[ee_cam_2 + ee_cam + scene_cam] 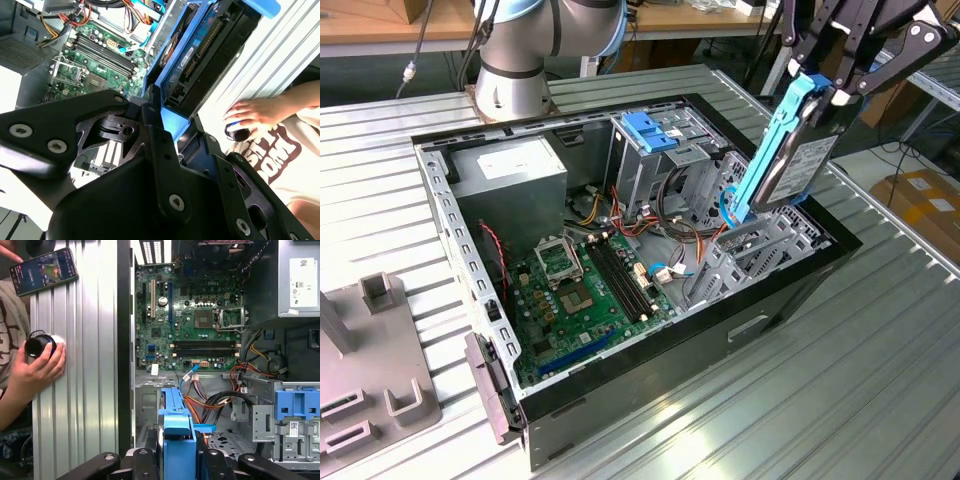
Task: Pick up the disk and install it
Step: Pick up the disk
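gripper (832, 92) clamping disk (798, 165) edge-up, seemingly just above case (670, 372)

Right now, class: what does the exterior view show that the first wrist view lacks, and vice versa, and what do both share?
Exterior view adds the arm's base and a grey fixture at its left. First wrist view adds a phone and a person's hand on a small black object. Both share the disk in the gripper over the open computer case, and the motherboard.
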Robot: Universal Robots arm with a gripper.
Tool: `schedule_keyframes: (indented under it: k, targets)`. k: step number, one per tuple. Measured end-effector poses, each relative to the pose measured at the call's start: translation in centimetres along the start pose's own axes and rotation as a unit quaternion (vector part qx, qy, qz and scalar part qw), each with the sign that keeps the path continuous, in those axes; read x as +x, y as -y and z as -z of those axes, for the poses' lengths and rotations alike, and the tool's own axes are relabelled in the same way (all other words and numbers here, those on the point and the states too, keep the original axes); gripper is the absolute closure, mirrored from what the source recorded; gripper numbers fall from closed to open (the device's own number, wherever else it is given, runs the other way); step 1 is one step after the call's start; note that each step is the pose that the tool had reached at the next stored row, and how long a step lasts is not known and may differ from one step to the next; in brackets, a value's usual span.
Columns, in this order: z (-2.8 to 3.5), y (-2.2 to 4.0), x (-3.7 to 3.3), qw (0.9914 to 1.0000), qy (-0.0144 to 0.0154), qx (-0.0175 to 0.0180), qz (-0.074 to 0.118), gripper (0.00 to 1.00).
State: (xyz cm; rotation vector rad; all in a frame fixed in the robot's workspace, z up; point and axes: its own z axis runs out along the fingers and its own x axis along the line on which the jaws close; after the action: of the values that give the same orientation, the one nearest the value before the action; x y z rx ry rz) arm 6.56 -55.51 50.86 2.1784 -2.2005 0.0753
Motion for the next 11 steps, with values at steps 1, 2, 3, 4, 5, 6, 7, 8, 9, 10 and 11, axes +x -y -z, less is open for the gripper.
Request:
schedule_keyframes:
  k: [1,2,3,4,5,6,7,8,9,10,11]
  targets:
    - [0.0,0.0,0.04,1.0,0.0,0.0,0.0,0.63]
    - [0.0,0.01,0.04,1.0,0.0,0.0,0.0,0.63]
    - [0.0,0.01,0.05,1.0,0.0,0.0,0.0,0.63]
    - [-0.01,0.01,0.07,1.0,0.0,0.0,0.0,0.63]
    - [-0.01,0.01,0.25,1.0,-0.0001,0.0,0.0,0.63]
    - [-0.03,0.02,0.55,1.0,0.0,0.0,0.0,0.63]
    - [-0.05,0.02,0.79,1.0,0.0,0.0,0.0,0.63]
    - [-0.05,0.02,0.68,1.0,0.0,0.0,0.0,0.63]
    - [-0.03,0.02,0.42,1.0,0.0,0.0,0.0,0.63]
    - [-0.04,0.01,0.34,1.0,0.0,0.0,0.0,0.63]
    - [-0.03,0.01,0.32,1.0,0.0,0.0,0.0,0.63]
